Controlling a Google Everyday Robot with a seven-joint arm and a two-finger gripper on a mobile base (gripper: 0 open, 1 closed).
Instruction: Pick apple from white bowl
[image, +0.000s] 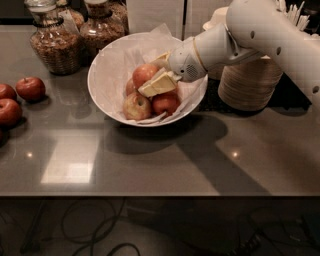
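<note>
The white bowl (107, 75), lined with crumpled white paper, stands at the back middle of the grey counter. It holds several red-yellow apples: one on top (140, 73), one at the front left (137, 107), one at the front right (166, 103). My gripper (153, 75) reaches into the bowl from the right, at the right side of the top apple and over the lower ones. The white arm (260, 35) comes in from the upper right.
Three loose red apples (31, 88) lie at the counter's left edge. Two glass jars (54, 42) stand behind the bowl on the left. A stack of beige paper bowls (250, 82) stands right of the bowl, under the arm. The counter's front edge (150, 194) runs across below.
</note>
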